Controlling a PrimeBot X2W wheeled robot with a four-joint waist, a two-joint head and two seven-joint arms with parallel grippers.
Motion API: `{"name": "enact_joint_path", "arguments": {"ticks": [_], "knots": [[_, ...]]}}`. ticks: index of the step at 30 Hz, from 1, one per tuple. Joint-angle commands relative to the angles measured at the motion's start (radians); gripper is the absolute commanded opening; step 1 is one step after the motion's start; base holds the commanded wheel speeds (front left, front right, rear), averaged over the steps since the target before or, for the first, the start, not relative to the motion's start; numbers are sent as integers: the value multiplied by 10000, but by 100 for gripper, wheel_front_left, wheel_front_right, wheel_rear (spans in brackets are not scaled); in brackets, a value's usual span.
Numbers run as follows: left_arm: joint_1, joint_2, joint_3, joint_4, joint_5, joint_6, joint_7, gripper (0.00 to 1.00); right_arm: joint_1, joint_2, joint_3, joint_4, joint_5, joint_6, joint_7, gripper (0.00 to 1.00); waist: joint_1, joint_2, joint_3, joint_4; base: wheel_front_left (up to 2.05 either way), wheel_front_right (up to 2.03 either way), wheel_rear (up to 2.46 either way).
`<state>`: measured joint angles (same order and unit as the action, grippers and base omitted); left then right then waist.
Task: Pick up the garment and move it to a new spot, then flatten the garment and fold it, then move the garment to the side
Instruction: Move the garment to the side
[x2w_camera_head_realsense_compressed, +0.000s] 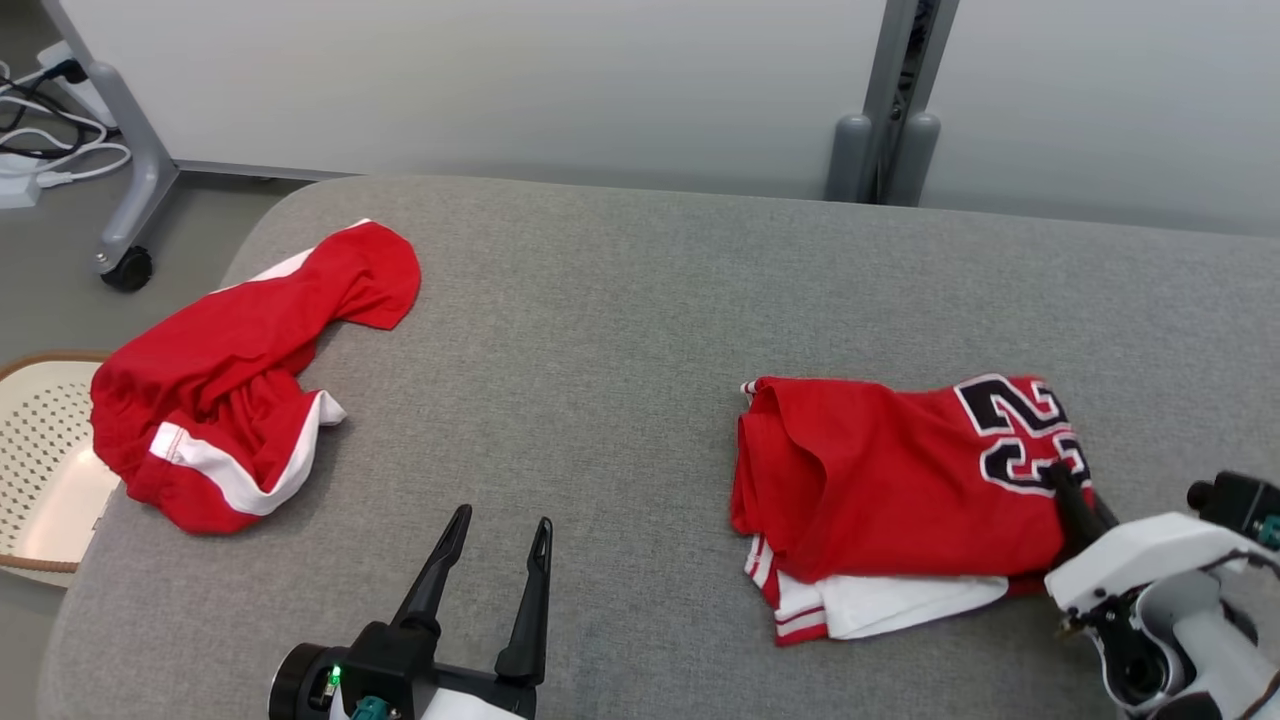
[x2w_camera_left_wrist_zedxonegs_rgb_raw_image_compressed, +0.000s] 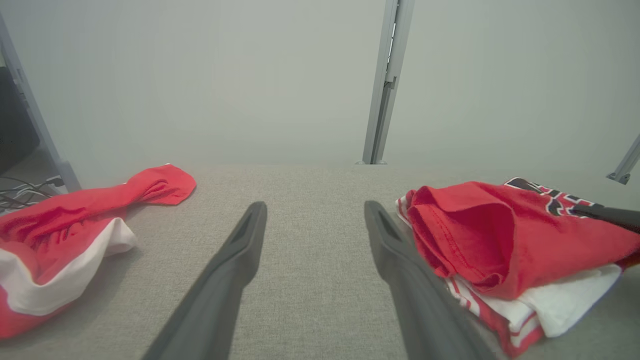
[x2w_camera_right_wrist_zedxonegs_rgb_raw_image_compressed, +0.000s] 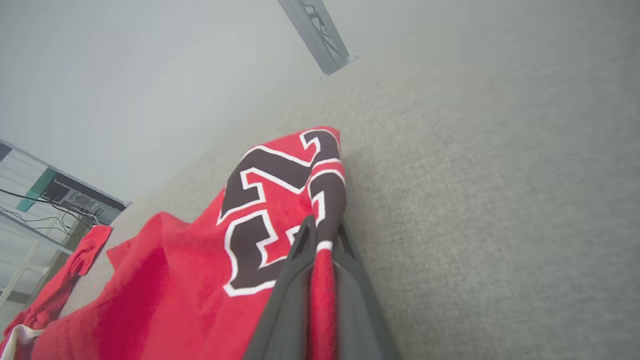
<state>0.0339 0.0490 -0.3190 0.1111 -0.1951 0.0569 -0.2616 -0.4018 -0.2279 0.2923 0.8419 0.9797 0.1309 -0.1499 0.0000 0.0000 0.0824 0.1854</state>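
The folded red jersey (x2w_camera_head_realsense_compressed: 900, 470) lies on the right part of the grey table (x2w_camera_head_realsense_compressed: 620, 300), with its black number (x2w_camera_head_realsense_compressed: 1020, 430) facing up. The right gripper (x2w_camera_head_realsense_compressed: 1058, 478) is pinched tight on the jersey's right edge, just by the number. The left gripper (x2w_camera_head_realsense_compressed: 503, 518) hangs over bare table near the middle, spread wide with nothing in it. The jersey looks folded already, so the job now seems to be moving it to the side. To do that well, the right arm should pull slowly and keep low, so the pile slides flat and does not flop open. It may be holding just a thin bit of cloth, so a quick tug could pull the top layer off the rest. The left gripper could help by taking the other edge. A crumpled red garment (x2w_camera_head_realsense_compressed: 240, 380) sits well apart on the left, next to a basket (x2w_camera_head_realsense_compressed: 40, 450), so there is lots of room. The right wrist view makes the grip plain: a strip of red cloth is squeezed between the two dark fingers (x2w_camera_right_wrist_zedxonegs_rgb_raw_image_compressed: 290, 300). In the head view that pinch is hard to tell. The left wrist view looks at the pile from the side and shows its layers, red on top and white with stripes below.
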Motion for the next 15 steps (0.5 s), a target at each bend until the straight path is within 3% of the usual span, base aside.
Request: {"name": "enact_joint_path", "arguments": {"ticks": [1,15], "knots": [[-162,33,44,-35,40,39,-40,100,-225,-190,114,-153,-141,-2,-230,0,0,0,40,-88,0,0,0],[-861,33,-46,-533,287,-122,-40,100,-2743,-1607,1255,-739,-2201,-3,-1175,0,0,0,1233,-1508,0,0,0]]}}
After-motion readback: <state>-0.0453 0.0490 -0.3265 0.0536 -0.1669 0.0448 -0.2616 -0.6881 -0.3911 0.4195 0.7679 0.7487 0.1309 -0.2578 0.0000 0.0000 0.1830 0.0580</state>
